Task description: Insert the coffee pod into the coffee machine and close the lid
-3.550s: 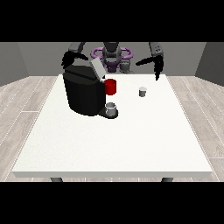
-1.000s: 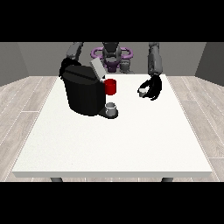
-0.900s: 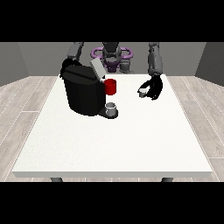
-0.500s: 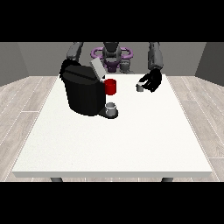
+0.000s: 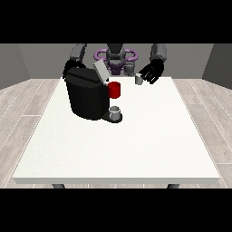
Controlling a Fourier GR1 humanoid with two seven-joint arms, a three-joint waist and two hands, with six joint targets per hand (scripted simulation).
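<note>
Bench (image 5: 136,149), white and broad, carries everything. Coffee machine (image 5: 86,93), black, is set toward its far side at the view's left, its grey lid (image 5: 100,71) tilted up and open. A red part (image 5: 114,89) is seen on the machine's front, and a small grey cup (image 5: 115,112) just below that. The hand at the view's right (image 5: 152,71) is raised beyond the machine, fingers curled round the coffee pod (image 5: 139,79), which is held off the bench. The other hand is hidden behind the machine; its fingers cannot be told.
</note>
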